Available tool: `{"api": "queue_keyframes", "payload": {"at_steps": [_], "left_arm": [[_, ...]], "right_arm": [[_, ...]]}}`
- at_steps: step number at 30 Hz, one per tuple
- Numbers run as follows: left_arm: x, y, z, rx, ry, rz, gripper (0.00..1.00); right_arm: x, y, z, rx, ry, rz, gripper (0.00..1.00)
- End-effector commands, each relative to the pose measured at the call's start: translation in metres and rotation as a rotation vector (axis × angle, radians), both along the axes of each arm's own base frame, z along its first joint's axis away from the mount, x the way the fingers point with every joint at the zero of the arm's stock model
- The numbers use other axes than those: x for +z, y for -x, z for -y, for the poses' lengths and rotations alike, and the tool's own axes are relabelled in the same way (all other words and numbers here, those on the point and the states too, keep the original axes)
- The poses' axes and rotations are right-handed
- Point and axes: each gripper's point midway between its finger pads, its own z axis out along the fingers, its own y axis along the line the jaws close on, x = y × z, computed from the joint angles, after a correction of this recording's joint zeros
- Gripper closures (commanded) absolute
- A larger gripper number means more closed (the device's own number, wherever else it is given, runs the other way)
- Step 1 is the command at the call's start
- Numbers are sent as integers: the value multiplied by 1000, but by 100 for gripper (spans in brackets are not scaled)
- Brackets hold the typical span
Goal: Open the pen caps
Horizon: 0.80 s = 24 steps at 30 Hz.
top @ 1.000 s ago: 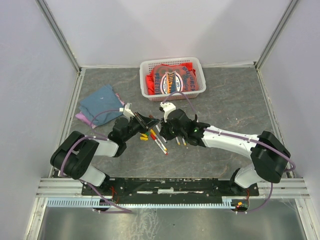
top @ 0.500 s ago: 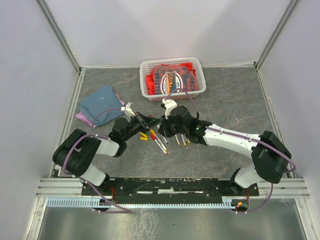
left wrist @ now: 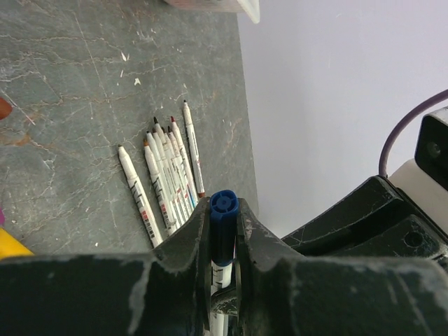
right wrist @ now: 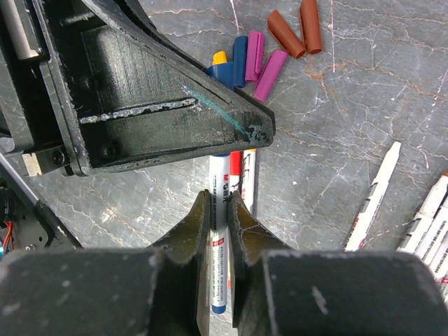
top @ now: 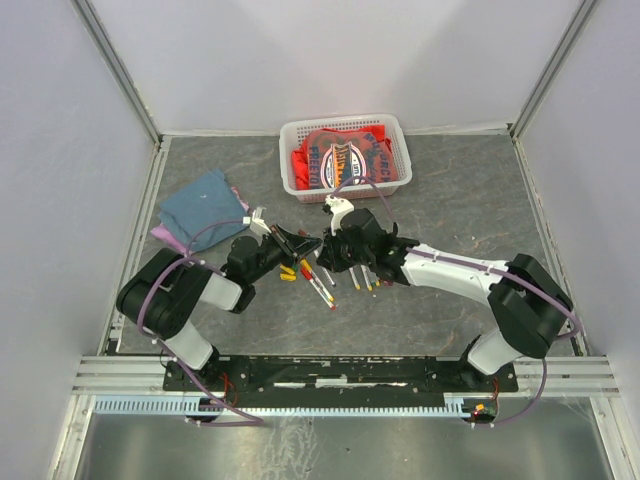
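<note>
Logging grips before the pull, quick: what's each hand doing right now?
Left hand: closed on the blue pen cap.
Right hand: closed on the white pen barrel.

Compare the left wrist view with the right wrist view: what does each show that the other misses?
Left wrist only: the blue cap seen end-on, pinched in the left gripper jaws, and a white basket corner. Right wrist only: a loose blue cap, and most of the white barrel of the blue pen, clamped in the right gripper jaws. Both: the grey table and uncapped pens lying on it.
</note>
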Motion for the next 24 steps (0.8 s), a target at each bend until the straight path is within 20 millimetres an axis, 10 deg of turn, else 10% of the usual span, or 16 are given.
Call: {"api": "queue_keyframes", "payload": {"at_steps": [1, 14, 24], "left_arm": [[48, -8, 12, -9, 132, 85, 97], [23, -71, 5, 298, -41, 11, 97], [21, -83, 11, 355, -85, 28, 97]], "right_arm": [[10, -15, -6, -6, -3, 58, 99], [-31, -30, 29, -119, 316, 174, 99], [-35, -26, 40, -156, 332, 188, 99]]}}
